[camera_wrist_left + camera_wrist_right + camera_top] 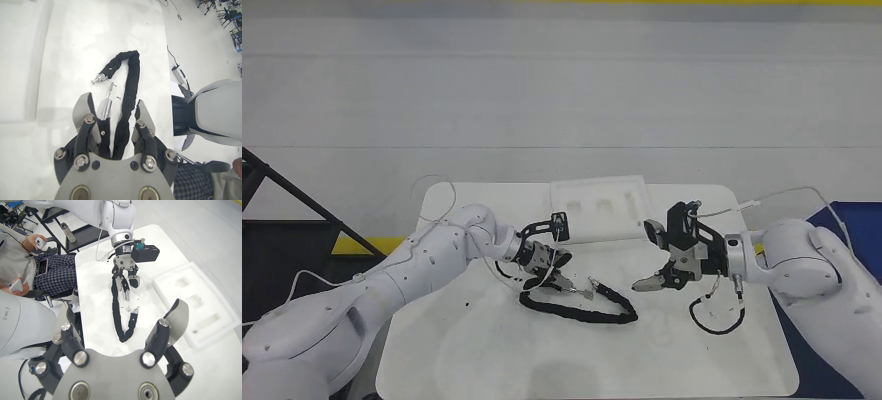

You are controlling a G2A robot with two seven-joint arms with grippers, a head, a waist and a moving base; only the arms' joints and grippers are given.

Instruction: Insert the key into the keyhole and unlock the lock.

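On the table [75,47] — nearly done

Between the spread fingers of the left gripper [114,98] lie the silver cylinder [106,109] and a run of the black chain [132,75]; the fingers stand wide and pinch nothing, though one sits close against the chain's covered end by the cylinder. Out of the cylinder's end juts the key [111,89], its stem seemingly seated inside; the pin end [98,79] of the chain lies on the table just beside the key's head, apart from the cylinder. The right gripper [660,282] hangs above the table near the chain's bend, fingers parted and empty; a foam tray [572,235] sits toward the table's far edge.

Judging by this, insertion is done and the chain looks released — pin end and cylinder lie separate, which a locked chain would not allow; whether the key has been turned fully I cannot tell. What is left seems small: perhaps only drawing both arms clear of the chain.
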